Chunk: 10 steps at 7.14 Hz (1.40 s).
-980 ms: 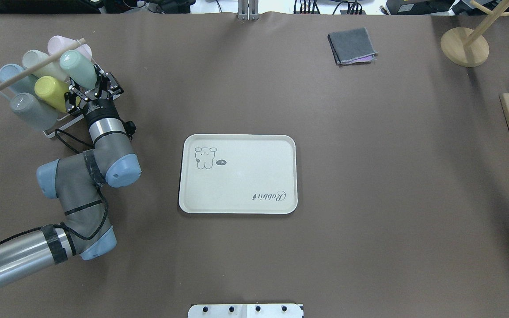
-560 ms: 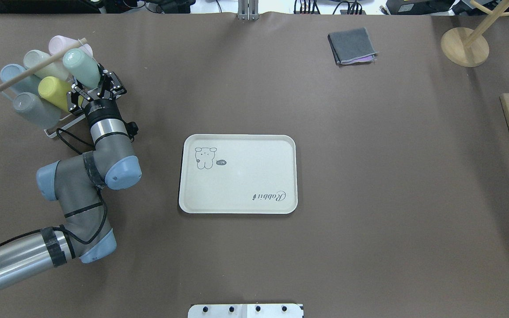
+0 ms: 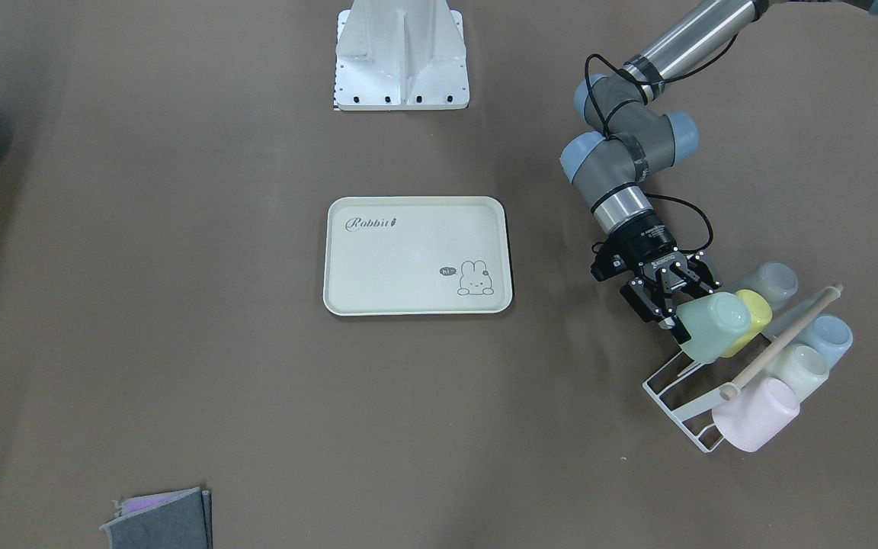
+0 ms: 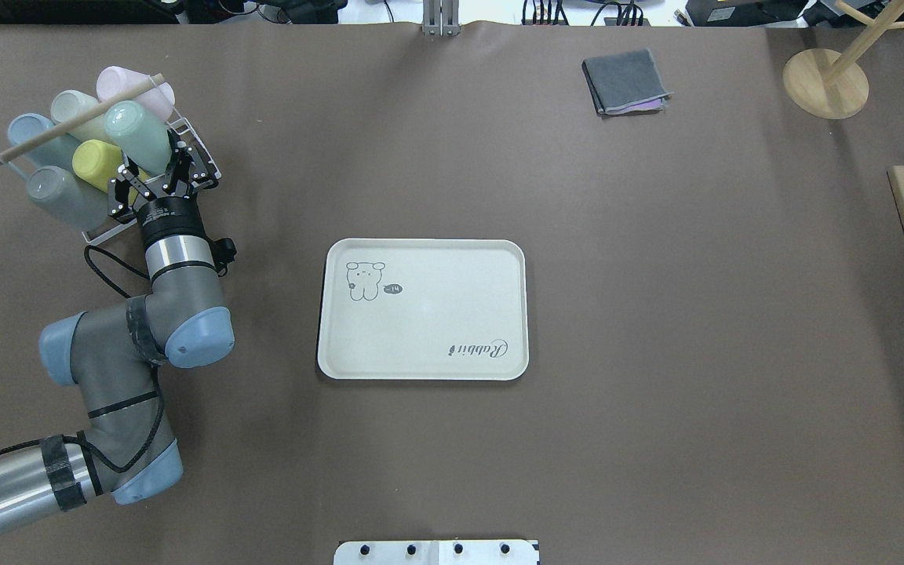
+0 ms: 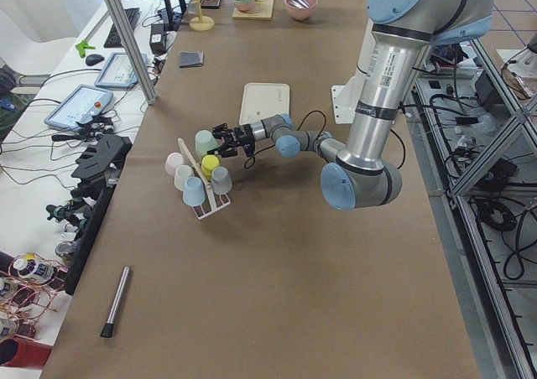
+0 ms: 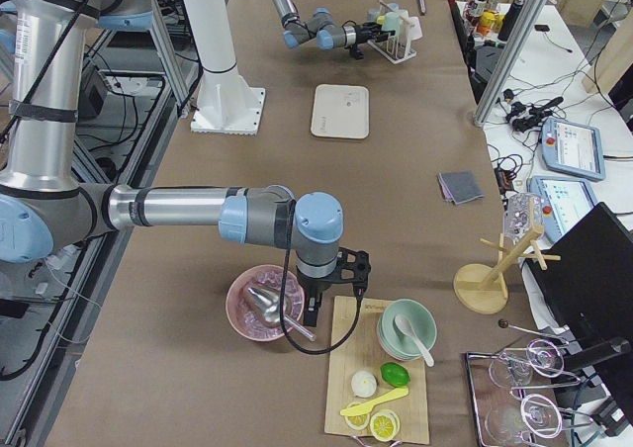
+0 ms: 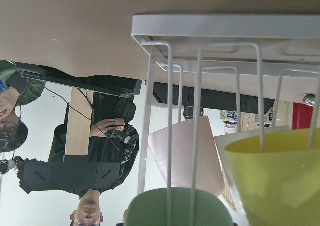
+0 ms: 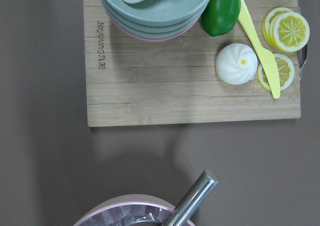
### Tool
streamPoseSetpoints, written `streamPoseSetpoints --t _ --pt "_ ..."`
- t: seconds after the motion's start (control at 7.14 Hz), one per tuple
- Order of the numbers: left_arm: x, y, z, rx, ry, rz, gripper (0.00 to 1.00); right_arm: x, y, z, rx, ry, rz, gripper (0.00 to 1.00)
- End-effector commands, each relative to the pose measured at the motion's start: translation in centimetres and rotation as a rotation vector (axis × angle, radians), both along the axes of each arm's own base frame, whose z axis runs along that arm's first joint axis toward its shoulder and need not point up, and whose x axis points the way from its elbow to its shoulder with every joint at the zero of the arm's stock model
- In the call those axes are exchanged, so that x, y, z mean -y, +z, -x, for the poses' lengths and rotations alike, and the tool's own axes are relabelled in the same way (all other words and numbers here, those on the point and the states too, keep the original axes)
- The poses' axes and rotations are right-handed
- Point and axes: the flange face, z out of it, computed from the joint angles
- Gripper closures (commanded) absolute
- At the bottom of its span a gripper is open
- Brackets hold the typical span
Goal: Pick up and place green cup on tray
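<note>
Left hand [image 4: 155,163] grips lower end of green cup [image 4: 136,129], finger on each side. Cup upside down, lifted partway up its prong on white wire rack [image 4: 97,232], touching yellow cup [image 4: 95,159], at worktop [image 4: 656,314] far-left corner. Tray [image 4: 436,314] well apart, mid-worktop. Right hand [image 6: 309,307] above pink bowl [image 6: 259,309]; open and empty.

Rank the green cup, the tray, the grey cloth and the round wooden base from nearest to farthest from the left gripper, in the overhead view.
1. Green cup, far left, right at the left gripper.
2. Tray, mid-table.
3. Cloth, far edge, right of centre.
4. Wooden base, far right corner.
</note>
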Motion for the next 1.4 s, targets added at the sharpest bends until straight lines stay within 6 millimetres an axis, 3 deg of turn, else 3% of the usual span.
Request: streamPoseSetpoints --t 0.0,0.56,0.84,0.98,1.26 --pt "-0.9 0.3 1.4 0.004 0.003 -0.001 0.75 -0.1 -0.2 0.2 0.047 0.014 0.003 0.0" --pt "-2.1 -4.6 4.0 0.021 0.037 -0.02 0.75 -0.4 -0.4 0.4 0.076 0.013 0.0 0.0" --pt "-3.1 -9.3 5.9 -0.02 0.055 -0.055 0.67 -0.5 0.0 0.4 0.074 0.015 0.012 0.0" --pt "-3.5 -10.8 6.5 -0.057 0.059 -0.072 0.66 -0.5 -0.1 0.5 0.08 0.015 0.012 0.0" --pt "-4.3 -17.2 7.8 -0.255 0.061 -0.177 0.68 -0.5 0.0 0.5 0.083 0.016 0.01 0.0"
